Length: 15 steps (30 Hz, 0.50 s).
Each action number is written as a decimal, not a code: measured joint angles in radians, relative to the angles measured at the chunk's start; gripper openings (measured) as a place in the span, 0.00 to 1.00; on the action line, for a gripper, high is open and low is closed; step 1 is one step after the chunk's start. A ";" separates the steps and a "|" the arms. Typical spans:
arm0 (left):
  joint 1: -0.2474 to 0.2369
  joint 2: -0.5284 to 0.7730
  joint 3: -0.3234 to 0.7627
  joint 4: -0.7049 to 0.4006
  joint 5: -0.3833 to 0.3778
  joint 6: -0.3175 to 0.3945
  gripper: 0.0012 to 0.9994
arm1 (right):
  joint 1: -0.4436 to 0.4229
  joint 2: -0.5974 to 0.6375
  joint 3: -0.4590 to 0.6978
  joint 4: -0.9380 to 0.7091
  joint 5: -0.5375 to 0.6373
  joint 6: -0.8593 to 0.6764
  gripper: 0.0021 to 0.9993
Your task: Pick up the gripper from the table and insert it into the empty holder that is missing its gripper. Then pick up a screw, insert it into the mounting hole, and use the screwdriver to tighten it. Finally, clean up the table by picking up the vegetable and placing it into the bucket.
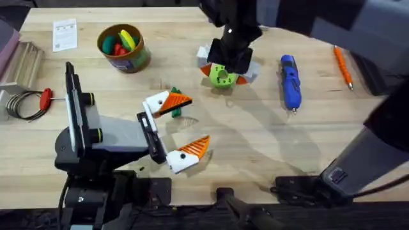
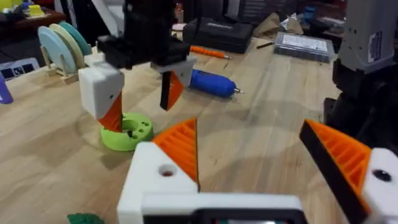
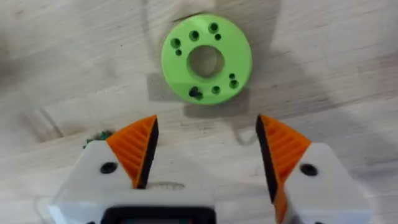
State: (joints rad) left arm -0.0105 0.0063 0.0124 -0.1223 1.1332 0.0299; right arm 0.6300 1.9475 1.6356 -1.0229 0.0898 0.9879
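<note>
A lime-green disc [image 1: 220, 76] with a centre hole and several small holes lies on the table at the back middle. My right gripper [image 1: 227, 69] hovers right over the disc [image 3: 206, 59], open [image 3: 206, 149], with nothing between its fingers. The blue screwdriver [image 1: 290, 80] lies to the right of it [image 2: 211, 84]. My left gripper [image 1: 182, 129] stands open [image 2: 258, 152] in the front middle. The dark green vegetable [image 1: 174, 112] lies by its far finger. At the back left stands the bucket [image 1: 123, 56]. The small gripper piece and the screw are out of view.
A thin orange tool [image 1: 342, 66] lies at the back right. A red-handled tool [image 1: 46, 98] with a wire coil, a paper card [image 1: 64, 34] and a stack of boards sit on the left. The right arm's dark body looms over the right side.
</note>
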 joint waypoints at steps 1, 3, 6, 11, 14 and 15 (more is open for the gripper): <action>0.000 0.000 0.000 0.000 0.000 0.000 0.99 | 0.000 0.011 0.000 0.006 0.001 0.015 0.91; 0.000 0.000 0.000 0.000 0.000 0.000 0.99 | 0.000 0.031 0.000 0.017 0.008 0.047 0.91; 0.000 0.000 0.000 0.000 0.000 0.000 0.99 | 0.000 0.053 0.000 0.043 0.031 0.093 0.91; 0.000 0.000 0.000 0.000 0.000 0.000 0.99 | 0.004 0.063 0.000 0.085 0.070 0.121 0.89; 0.000 0.000 0.000 0.000 0.000 0.000 0.99 | 0.009 0.064 0.001 0.096 0.101 0.129 0.84; 0.000 0.000 0.000 0.000 0.000 0.000 0.99 | 0.010 0.064 0.001 0.098 0.107 0.132 0.83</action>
State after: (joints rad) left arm -0.0105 0.0063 0.0124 -0.1219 1.1332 0.0299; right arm 0.6401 2.0117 1.6363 -0.9253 0.1966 1.1195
